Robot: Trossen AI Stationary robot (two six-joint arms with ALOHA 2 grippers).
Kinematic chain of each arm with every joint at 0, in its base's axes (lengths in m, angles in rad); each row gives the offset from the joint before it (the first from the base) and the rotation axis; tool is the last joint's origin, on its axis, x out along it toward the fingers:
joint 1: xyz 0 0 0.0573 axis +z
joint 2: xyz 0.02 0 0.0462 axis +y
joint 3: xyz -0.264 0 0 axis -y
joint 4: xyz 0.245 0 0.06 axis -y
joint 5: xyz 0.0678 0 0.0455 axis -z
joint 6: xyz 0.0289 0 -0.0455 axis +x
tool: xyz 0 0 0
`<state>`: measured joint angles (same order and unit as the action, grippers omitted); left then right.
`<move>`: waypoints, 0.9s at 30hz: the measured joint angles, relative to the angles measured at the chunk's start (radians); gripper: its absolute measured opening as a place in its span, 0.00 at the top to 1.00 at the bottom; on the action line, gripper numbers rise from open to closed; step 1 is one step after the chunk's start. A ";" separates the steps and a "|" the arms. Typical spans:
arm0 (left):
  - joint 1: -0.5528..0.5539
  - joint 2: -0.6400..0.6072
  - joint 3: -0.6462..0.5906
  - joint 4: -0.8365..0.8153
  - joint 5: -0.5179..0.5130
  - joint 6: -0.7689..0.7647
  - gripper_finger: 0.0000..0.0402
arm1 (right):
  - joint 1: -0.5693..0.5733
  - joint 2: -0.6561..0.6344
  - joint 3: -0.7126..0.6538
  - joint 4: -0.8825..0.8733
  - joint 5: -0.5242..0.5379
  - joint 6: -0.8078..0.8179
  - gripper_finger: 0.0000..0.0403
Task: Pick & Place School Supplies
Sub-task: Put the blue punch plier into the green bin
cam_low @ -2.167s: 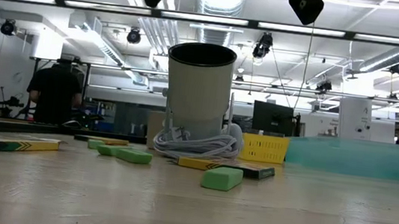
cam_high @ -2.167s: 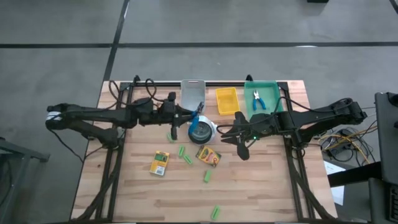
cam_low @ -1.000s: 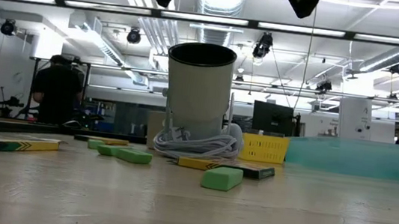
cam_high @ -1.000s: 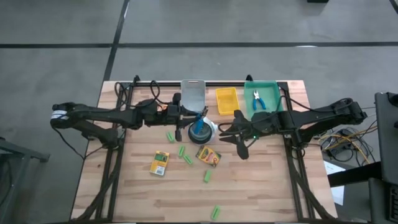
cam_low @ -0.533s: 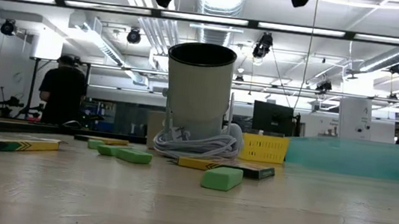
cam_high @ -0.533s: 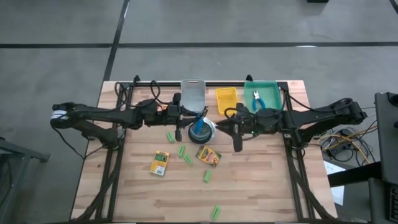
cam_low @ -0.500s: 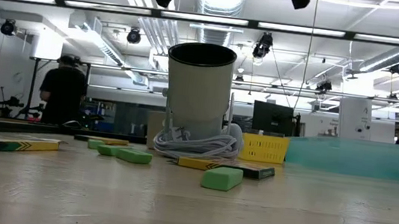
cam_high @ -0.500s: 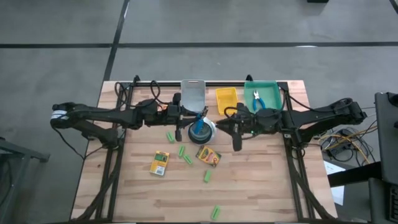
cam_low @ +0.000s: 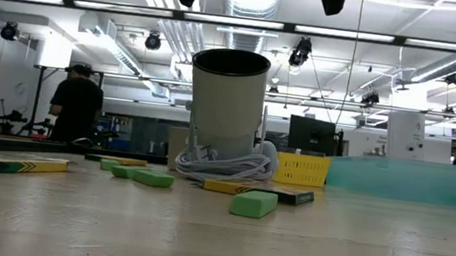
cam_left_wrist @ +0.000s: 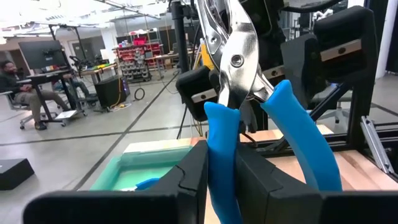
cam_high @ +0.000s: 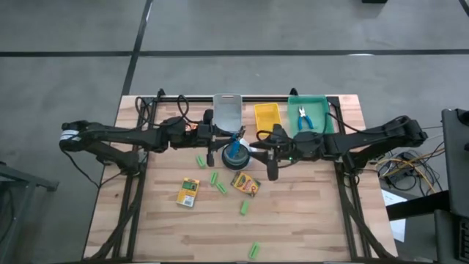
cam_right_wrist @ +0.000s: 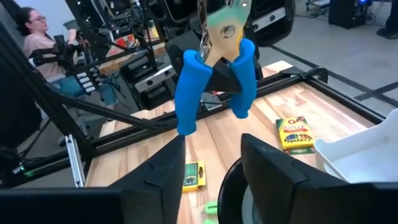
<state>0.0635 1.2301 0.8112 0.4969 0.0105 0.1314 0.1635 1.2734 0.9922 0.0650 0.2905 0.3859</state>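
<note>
My left gripper [cam_high: 220,139] is shut on blue-handled metal pliers [cam_high: 234,136], held in the air over a white cup [cam_high: 238,152]. The pliers stand upright, metal jaws [cam_left_wrist: 233,43] up, handles down. My right gripper [cam_high: 261,152] is open just right of the cup, its fingers [cam_right_wrist: 168,168] facing the pliers [cam_right_wrist: 214,68] without touching them. A second pair of blue-handled pliers [cam_high: 304,117] lies in a green tray [cam_high: 320,103]. Two crayon boxes [cam_high: 188,192] [cam_high: 245,182] and several green sticks [cam_high: 218,183] lie flat on the table. My left gripper pinches one blue handle [cam_left_wrist: 221,149] of the pliers between its two fingers. The fingers come level from the table's left. The other handle [cam_left_wrist: 298,143] hangs free, spread away from the held one. The pliers are lifted clear of the table, upright.
A grey tray [cam_high: 227,110] and a yellow tray [cam_high: 267,117] stand at the far edge beside the green tray. A white cable is coiled round the cup's foot [cam_low: 224,166]. More green sticks [cam_high: 244,208] [cam_high: 253,250] lie toward the near edge. A person [cam_low: 75,106] stands beyond the table.
My right gripper has gone toward the table's left edge, closer to the cup and the pliers held by my left gripper, and has stayed open. The pliers have kept their place above the cup.
</note>
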 joint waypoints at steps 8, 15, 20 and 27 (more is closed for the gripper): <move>0.000 0.000 0.000 0.000 0.000 0.007 0.84 | 0.000 0.007 0.000 0.020 0.000 -0.084 0.50; -0.001 0.000 0.000 0.000 0.000 0.012 0.84 | 0.000 0.046 0.000 0.112 -0.002 -0.116 0.49; -0.001 0.000 0.000 0.000 0.001 0.036 0.84 | 0.000 0.100 0.000 0.136 -0.002 -0.139 0.49; -0.001 0.000 0.000 0.000 0.007 0.037 0.84 | 0.000 0.149 0.000 0.229 -0.002 -0.162 0.50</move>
<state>0.0628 1.2301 0.8108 0.4969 0.0175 0.1688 0.1635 1.4229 0.9920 0.2945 0.2883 0.2242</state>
